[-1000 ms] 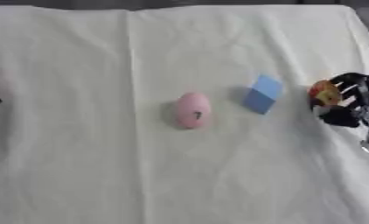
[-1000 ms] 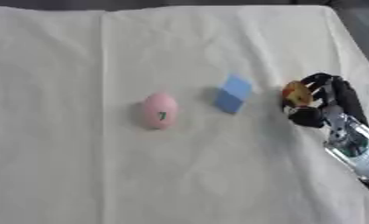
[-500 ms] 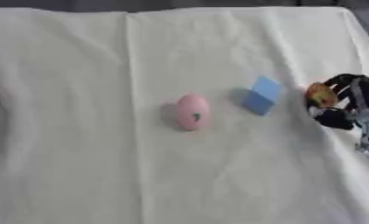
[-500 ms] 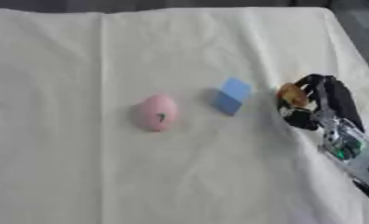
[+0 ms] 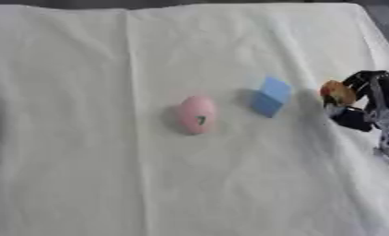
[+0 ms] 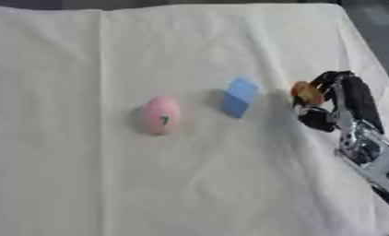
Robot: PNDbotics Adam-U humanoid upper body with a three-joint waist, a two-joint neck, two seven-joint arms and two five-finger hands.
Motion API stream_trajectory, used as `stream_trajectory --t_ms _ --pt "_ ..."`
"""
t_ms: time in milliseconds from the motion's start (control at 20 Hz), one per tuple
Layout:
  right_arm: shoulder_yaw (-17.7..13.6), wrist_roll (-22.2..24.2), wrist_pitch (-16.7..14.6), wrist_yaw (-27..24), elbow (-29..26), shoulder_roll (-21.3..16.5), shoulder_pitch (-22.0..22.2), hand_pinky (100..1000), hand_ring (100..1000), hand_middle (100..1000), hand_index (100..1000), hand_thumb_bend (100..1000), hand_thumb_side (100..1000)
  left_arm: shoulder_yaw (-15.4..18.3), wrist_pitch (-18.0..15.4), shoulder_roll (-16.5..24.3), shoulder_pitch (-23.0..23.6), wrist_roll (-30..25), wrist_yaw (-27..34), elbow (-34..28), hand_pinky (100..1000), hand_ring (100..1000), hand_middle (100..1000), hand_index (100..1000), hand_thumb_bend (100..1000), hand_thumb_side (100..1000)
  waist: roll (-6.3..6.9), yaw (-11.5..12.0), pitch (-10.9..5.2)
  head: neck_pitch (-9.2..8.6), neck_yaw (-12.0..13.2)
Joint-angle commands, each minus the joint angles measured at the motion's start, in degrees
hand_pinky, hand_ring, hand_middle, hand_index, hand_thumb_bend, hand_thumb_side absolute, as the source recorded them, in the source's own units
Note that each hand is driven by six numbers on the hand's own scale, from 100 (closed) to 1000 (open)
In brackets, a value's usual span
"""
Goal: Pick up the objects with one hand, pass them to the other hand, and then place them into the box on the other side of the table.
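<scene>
Cloth (image 5: 109,184) covers pretty much the whole table, pale cream with a couple of long fold creases running top to bottom. Three small things sit on it in a loose row across the middle.

The pink egg-shaped object (image 5: 196,114) is dead centre, lying on the cloth with a tiny dark green mark on its front. Off at about 2 o'clock from it, close but not touching, is the blue block (image 5: 269,96), sitting flat but turned at an angle so one lighter face looks upward and a darker side face points toward me.

Over at 3 o'clock from the block, near the table's right edge, is the right hand (image 6: 343,103), black fingers with the silver wrist trailing away toward 5 o'clock. Its fingers are curled around a small orange-brown roundish object (image 6: 306,92), pinching it at the fingertip end, which points toward the block. Can't make out what the orange thing actually is, just the colour and a lumpy round shape. Can't tell either whether it's lifted off the cloth or still resting on it.

Block and hand are apart, with a strip of bare cloth between them.
</scene>
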Motion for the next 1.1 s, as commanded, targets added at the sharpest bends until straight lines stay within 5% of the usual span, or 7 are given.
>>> stream_trajectory --t_ms 50,1100 --pt "-0.64 -18.01 15.43 0.76 -0.87 -2.47 -0.05 252 526 453 546 270 100 0.32 -0.04 1.19 0.11 0.01 0.08 -0.99 908 771 674 762 100 879 0.31 -0.34 -2.42 0.4 0.23" --pt "1.86 -18.02 -1.41 1.07 -0.87 -1.51 -0.58 194 498 441 473 230 100 0.47 -0.26 1.8 1.01 -0.14 0.85 -0.99 912 775 676 761 100 863 0.35 -1.53 -6.0 2.74 3.68"
